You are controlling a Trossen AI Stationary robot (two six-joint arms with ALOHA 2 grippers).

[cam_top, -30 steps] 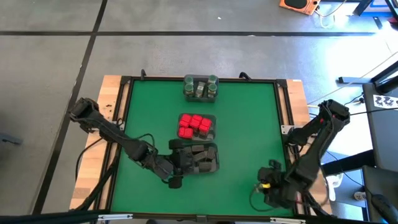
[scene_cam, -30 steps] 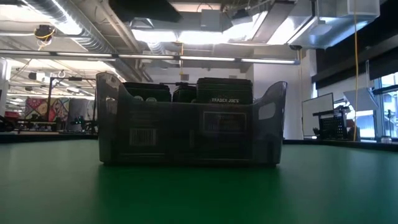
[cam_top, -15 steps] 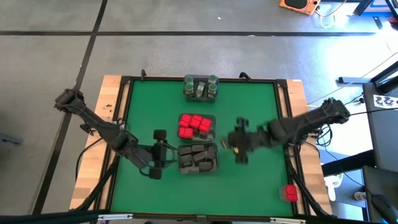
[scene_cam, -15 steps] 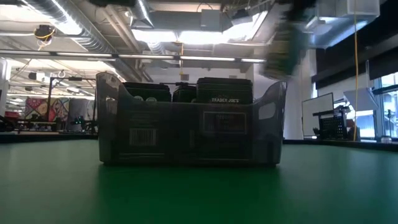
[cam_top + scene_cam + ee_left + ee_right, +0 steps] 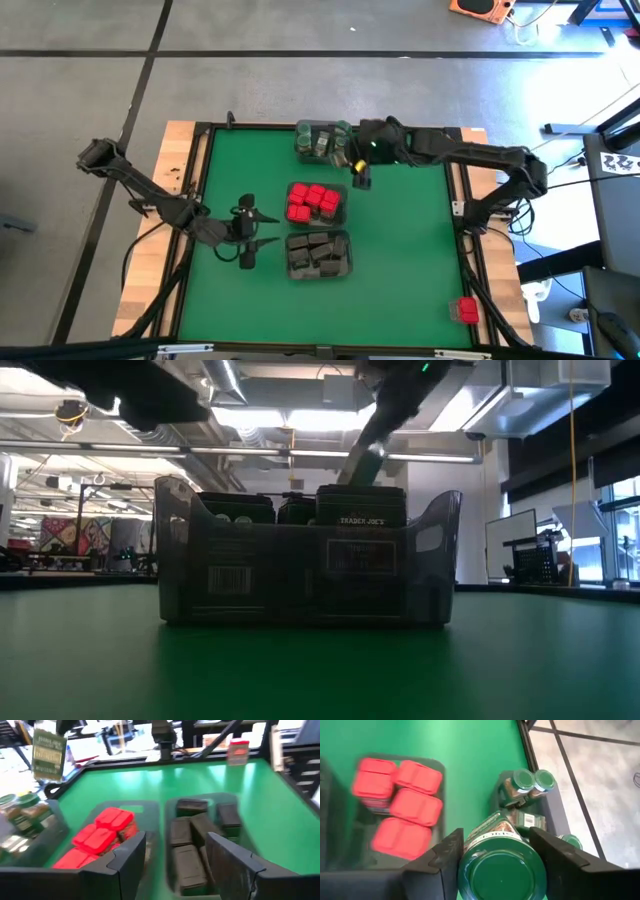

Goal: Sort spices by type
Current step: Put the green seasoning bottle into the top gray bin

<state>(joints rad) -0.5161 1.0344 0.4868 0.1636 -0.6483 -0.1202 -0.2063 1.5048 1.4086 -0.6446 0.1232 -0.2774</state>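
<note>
Three clear trays stand on the green table. The far tray [image 5: 322, 141] holds green-lidded jars [image 5: 530, 781]. The middle one holds red boxes [image 5: 315, 201]. The near one holds dark blocks [image 5: 320, 255], and the low view shows it from the side [image 5: 300, 560]. My right gripper [image 5: 359, 166] hovers just right of the jar tray, shut on a green-lidded jar [image 5: 499, 872]. My left gripper [image 5: 254, 232] is open, left of the dark blocks [image 5: 192, 837], with nothing between its fingers. My right gripper pinches the jar between its two fingers, one on each side of the body just below the lid [image 5: 490, 837]. The green lid faces back toward the wrist. The jar is lifted clear of the table and hangs tilted in the low view [image 5: 362, 460].
One red box [image 5: 463, 310] lies on the mat just inside the table's near right corner. Wooden rails border the mat at left [image 5: 170, 170] and right. Bare green mat lies right of the trays and along the near edge.
My right arm has swung from the near right corner across the table's right side to the far edge, beside the jar tray, with the jar in its gripper. My left gripper has drawn back from the dark-block tray toward the table's left.
</note>
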